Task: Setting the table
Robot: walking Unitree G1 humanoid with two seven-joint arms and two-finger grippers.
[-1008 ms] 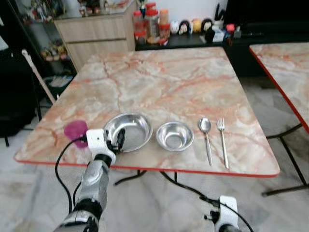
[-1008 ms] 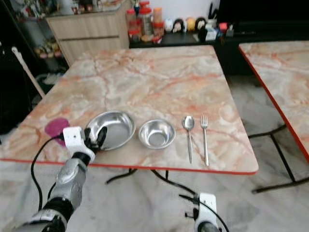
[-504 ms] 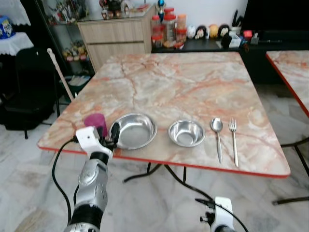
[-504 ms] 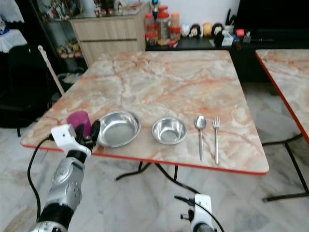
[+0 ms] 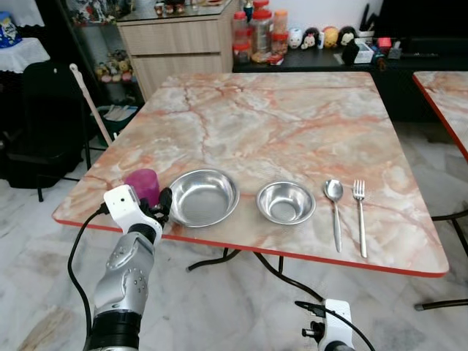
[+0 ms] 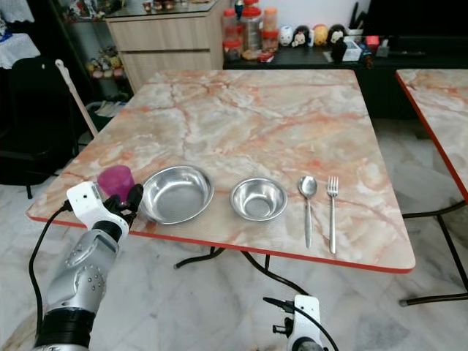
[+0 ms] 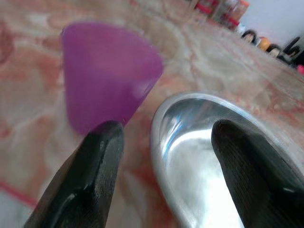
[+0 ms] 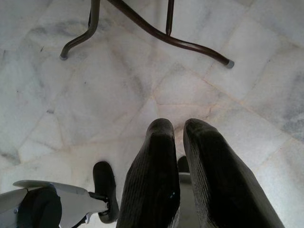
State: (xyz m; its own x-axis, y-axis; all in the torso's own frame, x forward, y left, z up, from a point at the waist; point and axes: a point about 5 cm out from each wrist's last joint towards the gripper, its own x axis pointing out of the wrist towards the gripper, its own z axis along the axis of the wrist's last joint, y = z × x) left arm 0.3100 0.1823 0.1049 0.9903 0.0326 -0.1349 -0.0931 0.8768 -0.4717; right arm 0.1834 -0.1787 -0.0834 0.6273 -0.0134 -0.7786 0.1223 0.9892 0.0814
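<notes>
While the left gripper [image 5: 165,205] hovers at the near left edge of the desk [image 5: 285,124], its fingers [image 7: 97,156] stand apart with nothing between them. One finger points at the purple cup [image 5: 142,184], the other reaches over the rim of the large steel bowl [image 5: 204,197]. The cup stands upright, just beside the bowl, in the lower left of the head view. It lies just ahead of the fingers and slightly to their left, so the left arm is by far the nearer one. The right gripper [image 8: 183,156] hangs low over the pale marble floor [image 8: 95,85], fingers together. Further right along the near edge sit a small steel bowl [image 5: 286,202], a spoon [image 5: 334,212] and a fork [image 5: 360,216], both utensils pointing away from the robot. The desk is pink-veined marble with a red rim; a wooden cabinet [image 5: 183,40] and jars [image 5: 252,29] stand behind.
</notes>
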